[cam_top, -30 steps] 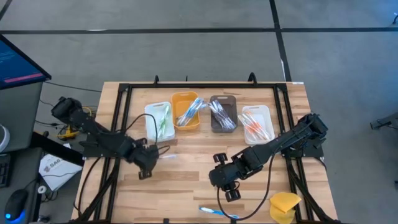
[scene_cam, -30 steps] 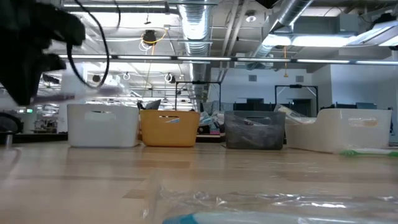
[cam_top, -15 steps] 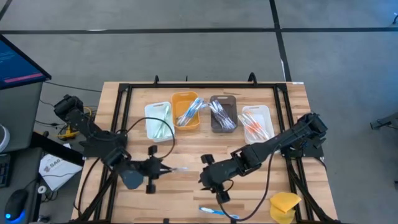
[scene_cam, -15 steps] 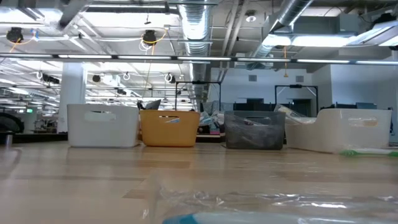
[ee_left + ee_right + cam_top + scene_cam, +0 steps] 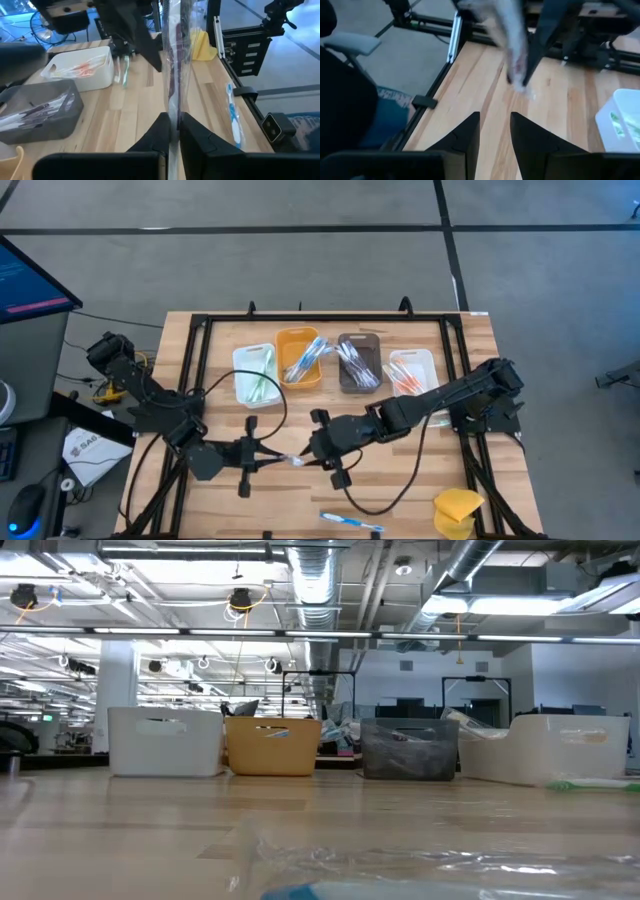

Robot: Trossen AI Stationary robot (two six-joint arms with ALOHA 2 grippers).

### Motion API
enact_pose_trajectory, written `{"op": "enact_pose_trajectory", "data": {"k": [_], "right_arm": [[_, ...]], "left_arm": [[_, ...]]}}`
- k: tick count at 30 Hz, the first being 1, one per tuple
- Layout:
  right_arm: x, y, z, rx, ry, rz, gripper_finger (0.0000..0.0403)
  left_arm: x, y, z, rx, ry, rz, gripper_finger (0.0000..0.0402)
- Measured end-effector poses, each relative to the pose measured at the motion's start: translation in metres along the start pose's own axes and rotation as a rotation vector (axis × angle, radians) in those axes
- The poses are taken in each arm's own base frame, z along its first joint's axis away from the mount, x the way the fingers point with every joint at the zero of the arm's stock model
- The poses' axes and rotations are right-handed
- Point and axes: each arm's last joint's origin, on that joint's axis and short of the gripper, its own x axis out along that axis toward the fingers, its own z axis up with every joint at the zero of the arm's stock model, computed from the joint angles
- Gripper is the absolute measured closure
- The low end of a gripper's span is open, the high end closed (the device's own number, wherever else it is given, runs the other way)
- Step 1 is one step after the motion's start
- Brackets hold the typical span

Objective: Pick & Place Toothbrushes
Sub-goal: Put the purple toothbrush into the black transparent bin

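The left gripper (image 5: pixel 272 461) is clenched on a toothbrush (image 5: pixel 175 75) that is sealed in a clear, shiny plastic wrapper; the thin package stands out straight from between its two dark fingers (image 5: pixel 152 137). The right gripper (image 5: pixel 312 452) is just beside the far end of this package, with its jaws parted (a narrow gap shows between the fingers (image 5: pixel 465 137) in its own wrist view), and I cannot tell if they touch the wrapper already. From the right wrist the package looks like a pale, blurred strip just ahead of the fingertips.

The table (image 5: pixel 300 425) is made of light wooden planks with a visible grain, inside a black metal frame. Beyond both grippers stand four small rectangular bins in a row, all smooth plastic with rounded corners: a white bin (image 5: pixel 256 373) with green brushes, an orange bin (image 5: pixel 299 359) with blue and white ones, a grey bin (image 5: pixel 358 363) with grey ones, and another white bin (image 5: pixel 414 375) with orange ones. The brushes inside are slim sticks that lie along the length of each bin.

One more wrapped toothbrush (image 5: pixel 350 521), blue and white, lies flat on the wood on the near side of the right gripper, at the table edge. A yellow cloth (image 5: pixel 458 508), soft and folded, sits near the corner, well apart from both grippers. No writing on the bins or wrappers can be read.
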Motion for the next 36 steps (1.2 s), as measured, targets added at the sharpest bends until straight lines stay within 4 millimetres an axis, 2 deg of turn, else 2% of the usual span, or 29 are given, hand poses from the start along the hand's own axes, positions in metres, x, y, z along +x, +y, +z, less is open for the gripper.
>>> {"op": "enact_pose_trajectory", "data": {"k": [7,18,25,28,32,36], "right_arm": [[0.000,-0.009,0.009,-0.026,-0.090,-0.017,0.0301],[-0.002,-0.004,0.020,-0.138,-0.208,-0.018,0.0301],[-0.002,-0.005,0.021,-0.165,-0.211,-0.025,0.0302],[-0.002,-0.005,0.020,-0.189,-0.204,-0.030,0.0320],[-0.002,-0.006,0.020,-0.216,-0.204,-0.038,0.0380],[-0.002,-0.006,0.020,-0.215,-0.204,-0.047,0.0384]], "left_arm": [[0.001,0.001,0.001,-0.008,-0.007,0.003,0.0388],[0.003,0.003,0.002,-0.009,-0.009,0.011,0.0389],[0.007,0.009,0.002,-0.016,-0.004,0.034,0.0388],[0.008,0.010,0.002,-0.013,-0.001,0.037,0.0388],[0.008,0.010,0.002,0.000,0.000,0.026,0.0386],[0.008,0.009,0.002,0.003,0.001,0.016,0.0375]]}}
